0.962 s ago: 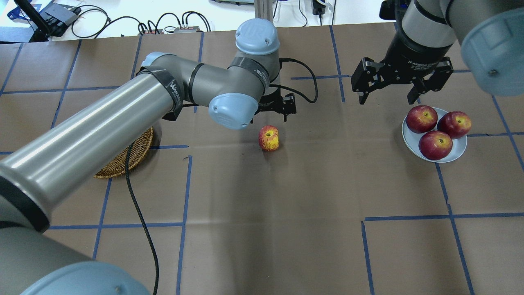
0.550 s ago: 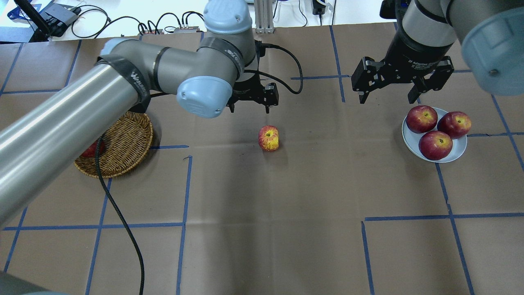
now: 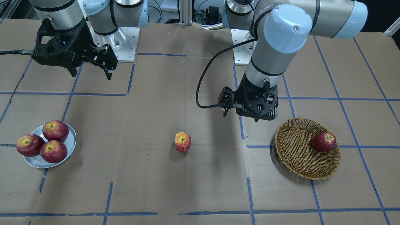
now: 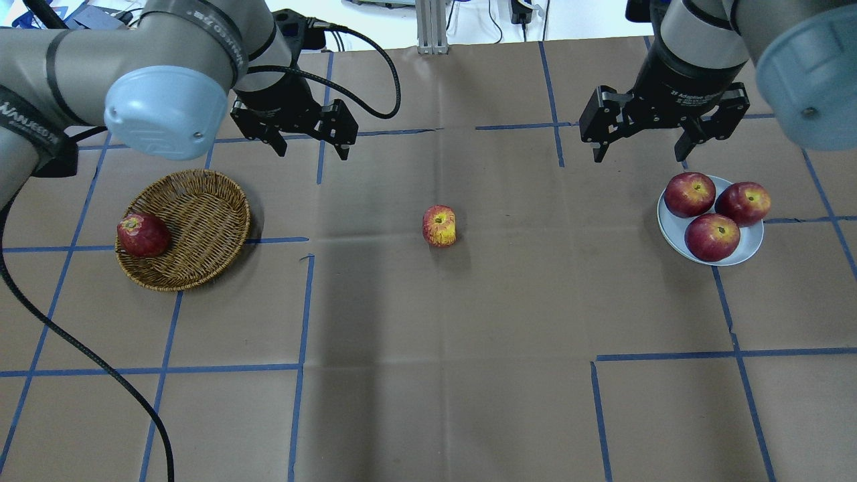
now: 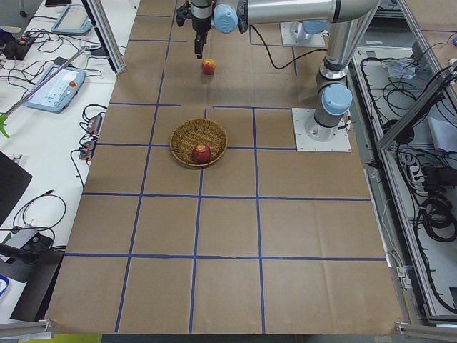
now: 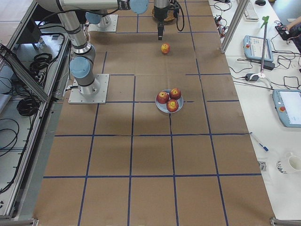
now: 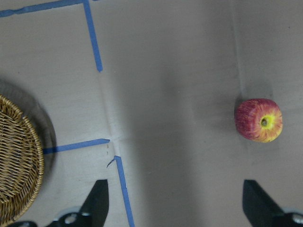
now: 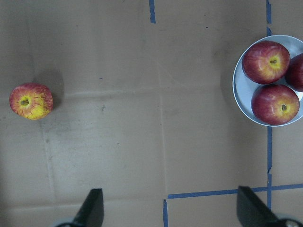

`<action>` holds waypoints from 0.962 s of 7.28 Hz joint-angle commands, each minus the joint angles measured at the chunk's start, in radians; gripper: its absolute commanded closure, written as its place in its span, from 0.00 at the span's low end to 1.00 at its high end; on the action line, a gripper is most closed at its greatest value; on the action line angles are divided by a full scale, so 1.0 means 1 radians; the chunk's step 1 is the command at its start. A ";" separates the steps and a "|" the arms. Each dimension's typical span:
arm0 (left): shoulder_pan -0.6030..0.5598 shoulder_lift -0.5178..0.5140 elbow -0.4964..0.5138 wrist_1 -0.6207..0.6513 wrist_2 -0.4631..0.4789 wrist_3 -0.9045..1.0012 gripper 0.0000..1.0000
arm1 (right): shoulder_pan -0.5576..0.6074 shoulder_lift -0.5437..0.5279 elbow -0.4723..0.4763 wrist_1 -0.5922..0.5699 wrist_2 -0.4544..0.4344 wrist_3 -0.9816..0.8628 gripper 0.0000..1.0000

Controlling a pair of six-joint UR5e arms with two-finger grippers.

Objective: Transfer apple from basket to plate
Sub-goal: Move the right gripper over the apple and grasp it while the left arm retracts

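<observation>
The streaky red-and-yellow apple (image 4: 439, 225) lies alone on the paper-covered table, midway between basket and plate, and also shows in the front view (image 3: 182, 142). The wicker basket (image 4: 201, 201) stands at the left. The silver plate (image 4: 751, 252) stands at the right. My left gripper (image 4: 313, 151) is open and empty, hovering behind the basket's right edge, well left of the apple (image 7: 258, 120). My right gripper (image 4: 639, 158) is open and empty, hovering behind and left of the plate, with the apple (image 8: 31, 100) far off.
A dark red apple (image 4: 142, 235) lies in the basket at its left rim. Three dark red apples (image 4: 713, 236) fill the plate. The left arm's black cable (image 4: 67, 335) trails over the table's front left. Blue tape lines grid the brown paper.
My left arm has swung left and back, away from the streaky apple, uncovering the basket and the dark apple in it. The right gripper has barely moved. The streaky apple has stayed put.
</observation>
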 commanded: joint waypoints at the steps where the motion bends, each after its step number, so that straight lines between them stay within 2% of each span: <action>1: 0.016 0.068 -0.005 -0.002 -0.047 0.003 0.01 | 0.081 0.077 -0.065 -0.016 0.001 0.090 0.00; 3: 0.039 0.050 -0.015 -0.011 -0.036 0.073 0.01 | 0.177 0.178 -0.121 -0.078 -0.001 0.188 0.00; 6: 0.085 0.089 -0.086 -0.013 -0.022 0.122 0.01 | 0.282 0.289 -0.121 -0.200 -0.002 0.297 0.00; 7: 0.083 0.103 -0.091 -0.014 0.098 0.136 0.01 | 0.316 0.329 -0.118 -0.236 -0.012 0.311 0.00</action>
